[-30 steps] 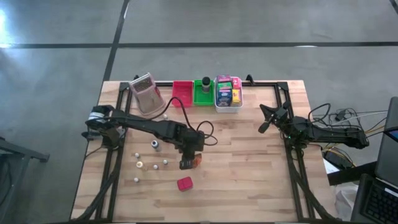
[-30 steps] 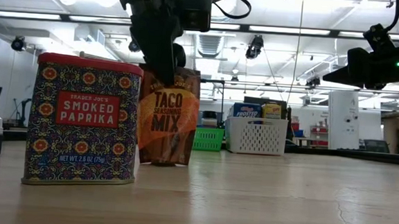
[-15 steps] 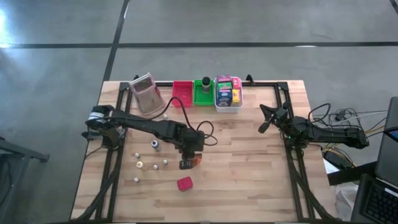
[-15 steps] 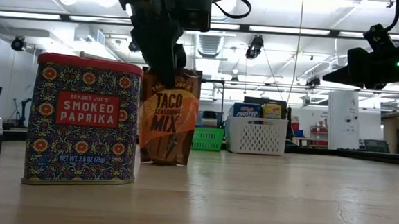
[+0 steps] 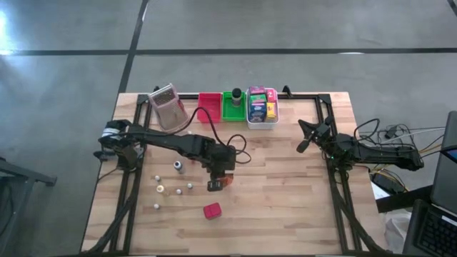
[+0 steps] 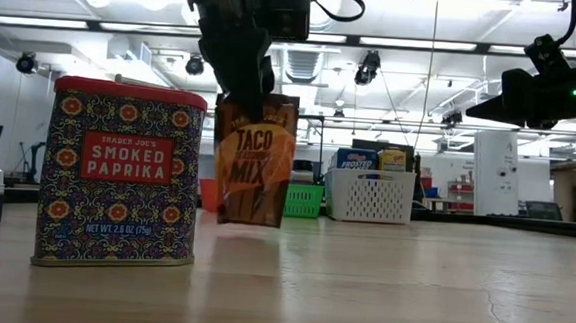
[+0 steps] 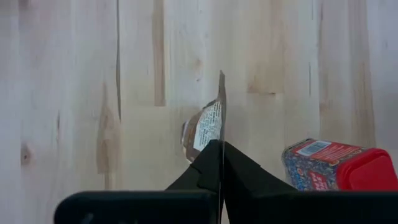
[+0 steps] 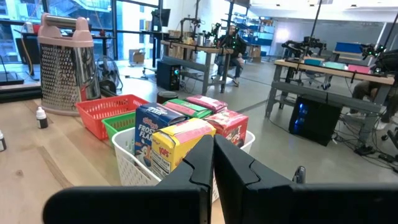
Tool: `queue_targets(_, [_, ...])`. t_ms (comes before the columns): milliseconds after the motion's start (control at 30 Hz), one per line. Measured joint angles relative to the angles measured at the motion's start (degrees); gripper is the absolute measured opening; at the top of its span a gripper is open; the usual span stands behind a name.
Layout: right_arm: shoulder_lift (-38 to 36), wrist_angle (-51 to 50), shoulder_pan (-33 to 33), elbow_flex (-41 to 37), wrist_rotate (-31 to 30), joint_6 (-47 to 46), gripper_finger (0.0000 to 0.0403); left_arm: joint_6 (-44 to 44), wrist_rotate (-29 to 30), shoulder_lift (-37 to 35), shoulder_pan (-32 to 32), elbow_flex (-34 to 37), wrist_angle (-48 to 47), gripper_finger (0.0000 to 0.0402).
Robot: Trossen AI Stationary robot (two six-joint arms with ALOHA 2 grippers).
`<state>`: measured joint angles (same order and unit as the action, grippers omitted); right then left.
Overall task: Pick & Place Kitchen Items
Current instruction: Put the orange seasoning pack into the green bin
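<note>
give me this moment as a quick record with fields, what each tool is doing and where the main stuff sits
left tool: shut on the taco seasoning mix packet, near the table's middle
packet state: hanging off the table, pinched by its top edge
right tool: shut, holding nothing, waiting above the right side of the table
smoked paprika tin: on the table, near the front edge
small bottles: scattered on the table's left part
white basket: at the back edge, holds small boxes
green basket: beside the white one
red basket: beside the green one
</note>
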<state>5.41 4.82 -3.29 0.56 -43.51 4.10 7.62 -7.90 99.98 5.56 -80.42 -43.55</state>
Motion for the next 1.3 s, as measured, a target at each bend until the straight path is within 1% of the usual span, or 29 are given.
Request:
queue_targets(200, [0.0,0.0,0.0,0.0,0.0,0.0,0.0008,-0.6,0.0,0.0,-1.6,-1.7,-1.7,0.0005])
queue_targets(400, [0.0,0.0,0.0,0.0,0.0,0.0,0.0008,-5.6,0.2,0.0,-5.5,-5.9,-5.8,0.0003])
queue_targets(633, [0.0,0.0,0.0,0.0,0.0,0.0,0.0008,-11.7,2.6,0.0,-13.7,-11.2,-6.0,0.0004])
queue_targets(767, [0.0,0.0,0.0,0.0,0.0,0.0,0.0008,-12.0,2.9,0.0,-19.4,-13.9,-5.3,0.0003])
queue_targets(1000, [0.0,0.0,0.0,0.0,0.0,0.0,0.0008,-9.6,2.9,0.0,-28.3,-18.8,-3.1,0.0002])
queue_targets(1100, [0.0,0.0,0.0,0.0,0.0,0.0,0.0008,-9.6,2.9,0.9,-31.4,-22.3,-3.8,0.0002])
queue_targets(1167, [0.0,0.0,0.0,0.0,0.0,0.0,0.0008,-11.1,2.8,2.6,-32.9,-25.6,-5.6,0.0002])
queue_targets(1233, [0.0,0.0,0.0,0.0,0.0,0.0,0.0008,-12.9,2.6,5.3,-34.1,-29.9,-7.5,0.0002])
queue_targets(1300, [0.0,0.0,0.0,0.0,0.0,0.0,0.0008,-14.0,2.5,8.7,-35.2,-35.2,-11.8,0.0001])
